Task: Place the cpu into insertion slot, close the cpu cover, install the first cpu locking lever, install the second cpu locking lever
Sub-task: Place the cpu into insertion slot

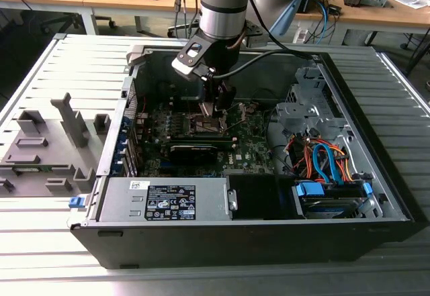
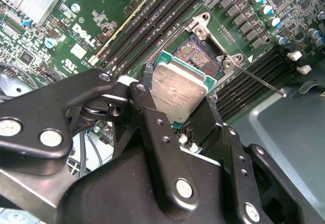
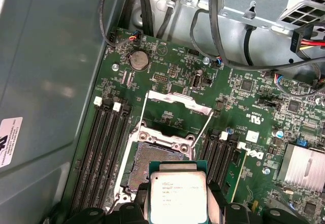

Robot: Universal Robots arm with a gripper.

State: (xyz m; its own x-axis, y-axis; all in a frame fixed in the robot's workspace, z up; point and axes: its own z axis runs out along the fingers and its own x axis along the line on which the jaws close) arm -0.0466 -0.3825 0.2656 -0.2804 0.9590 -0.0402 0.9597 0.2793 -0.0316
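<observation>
My gripper point(image 2: 177, 102) is shut on the cpu point(image 2: 180, 89), a flat square chip with a silvery face and a green edge, one finger on each of two opposite sides. The chip hangs tilted just above the insertion slot point(image 2: 200, 56), overlapping one side of it; the dark socket point(image 3: 152, 158) is bare. The cpu point(image 3: 177, 191) also sits between the black fingers point(image 3: 216, 206). The cpu cover point(image 3: 175, 98) stands swung open beyond the socket. Two thin locking levers point(image 3: 203, 127) stick up, one seen as a rod point(image 2: 259, 82). In the exterior view the gripper point(image 1: 213, 111) reaches down into the open computer case.
Long black memory slots point(image 3: 104, 148) flank the socket on both sides. A finned heatsink point(image 3: 302, 168) and cable bundles point(image 3: 223, 36) lie nearby. The case walls point(image 1: 124, 118), a power supply point(image 1: 168, 199) and a drive bay with coloured cables point(image 1: 322, 162) surround the board. Grey fixtures point(image 1: 47, 141) stand on the exterior view's left.
</observation>
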